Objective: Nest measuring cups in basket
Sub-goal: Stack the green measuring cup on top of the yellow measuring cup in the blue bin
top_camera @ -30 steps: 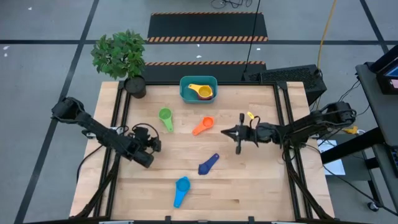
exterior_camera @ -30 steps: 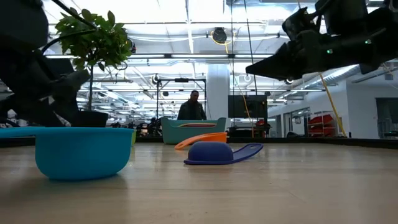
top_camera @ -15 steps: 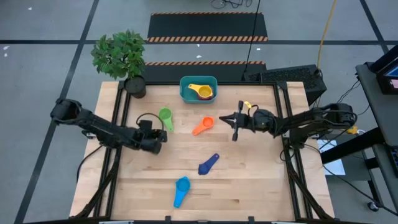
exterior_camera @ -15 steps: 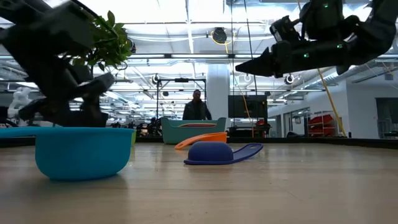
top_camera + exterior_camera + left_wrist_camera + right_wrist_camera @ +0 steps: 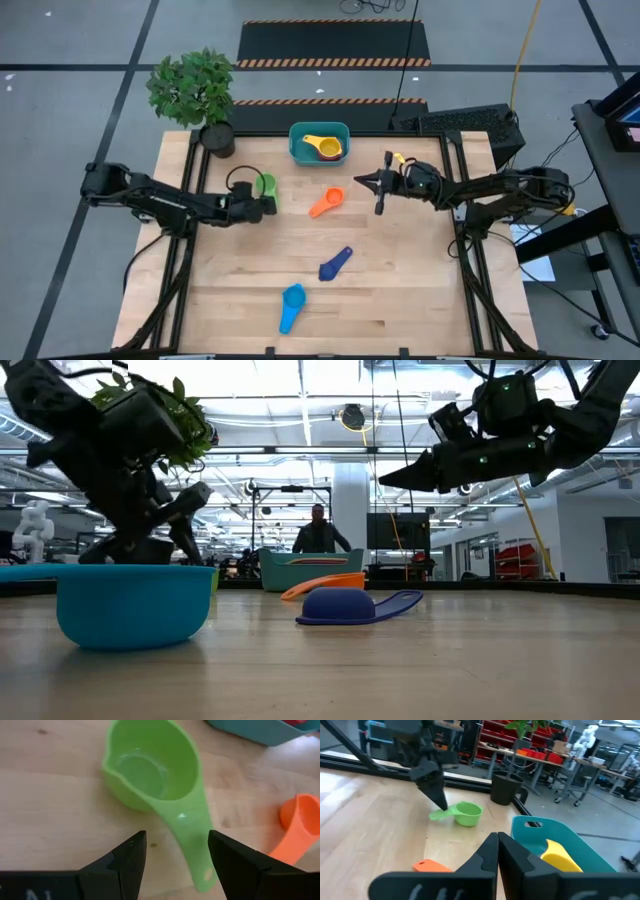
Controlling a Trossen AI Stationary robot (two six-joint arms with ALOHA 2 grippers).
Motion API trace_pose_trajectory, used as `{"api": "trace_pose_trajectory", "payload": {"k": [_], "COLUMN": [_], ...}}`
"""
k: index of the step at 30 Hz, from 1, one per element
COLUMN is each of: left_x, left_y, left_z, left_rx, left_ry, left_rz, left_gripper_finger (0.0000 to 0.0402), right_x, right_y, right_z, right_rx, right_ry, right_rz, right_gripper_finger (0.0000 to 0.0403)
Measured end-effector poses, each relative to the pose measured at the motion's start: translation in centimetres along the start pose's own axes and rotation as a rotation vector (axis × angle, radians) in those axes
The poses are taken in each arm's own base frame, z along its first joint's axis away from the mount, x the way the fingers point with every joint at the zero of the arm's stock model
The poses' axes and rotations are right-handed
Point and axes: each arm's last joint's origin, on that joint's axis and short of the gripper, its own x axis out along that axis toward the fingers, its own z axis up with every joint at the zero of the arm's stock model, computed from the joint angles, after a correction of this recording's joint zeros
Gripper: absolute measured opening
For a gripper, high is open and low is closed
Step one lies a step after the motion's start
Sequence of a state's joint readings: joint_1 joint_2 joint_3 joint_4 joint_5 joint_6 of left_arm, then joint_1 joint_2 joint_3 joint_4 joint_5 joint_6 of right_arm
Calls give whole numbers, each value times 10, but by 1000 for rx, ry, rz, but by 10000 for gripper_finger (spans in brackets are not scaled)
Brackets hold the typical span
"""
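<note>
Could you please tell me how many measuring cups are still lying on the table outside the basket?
4: green cup at the left claw, orange cup mid-table, dark blue cup and light blue cup nearer the front. Others sit nested in the basket.

From my station I see the wooden table (image 5: 400,290) filling the middle of the overhead feed. At its 11 o'clock corner sits a potted plant (image 5: 193,88) in a black pot (image 5: 217,138). Off the 1 o'clock corner there's a black box (image 5: 470,123), with a yellow cable (image 5: 522,50) running away toward 12. Striped floor mats (image 5: 335,60) lie at 12 o'clock. In the level feed a person (image 5: 320,535) stands far back in the room.
</note>
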State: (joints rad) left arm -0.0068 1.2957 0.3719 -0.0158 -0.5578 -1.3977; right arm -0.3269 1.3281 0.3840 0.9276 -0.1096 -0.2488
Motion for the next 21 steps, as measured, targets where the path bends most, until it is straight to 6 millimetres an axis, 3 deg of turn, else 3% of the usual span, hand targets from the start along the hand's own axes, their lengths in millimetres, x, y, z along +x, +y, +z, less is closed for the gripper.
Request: {"api": "trace_pose_trajectory", "payload": {"k": [12,21], "left_x": [6,4], "left_y": [30,23], "left_z": [-10,-7], "left_rx": [-48,54], "left_ry": [5,-33], "left_rz": [-113,-232], "left_gripper_finger": [216,216], "right_x": [0,0], "right_y": [0,0], "right_z": [-1,0], "right_rx": [3,28], "right_ry": [11,3], "right_rz": [6,4], "right_gripper_finger": [0,0]}}
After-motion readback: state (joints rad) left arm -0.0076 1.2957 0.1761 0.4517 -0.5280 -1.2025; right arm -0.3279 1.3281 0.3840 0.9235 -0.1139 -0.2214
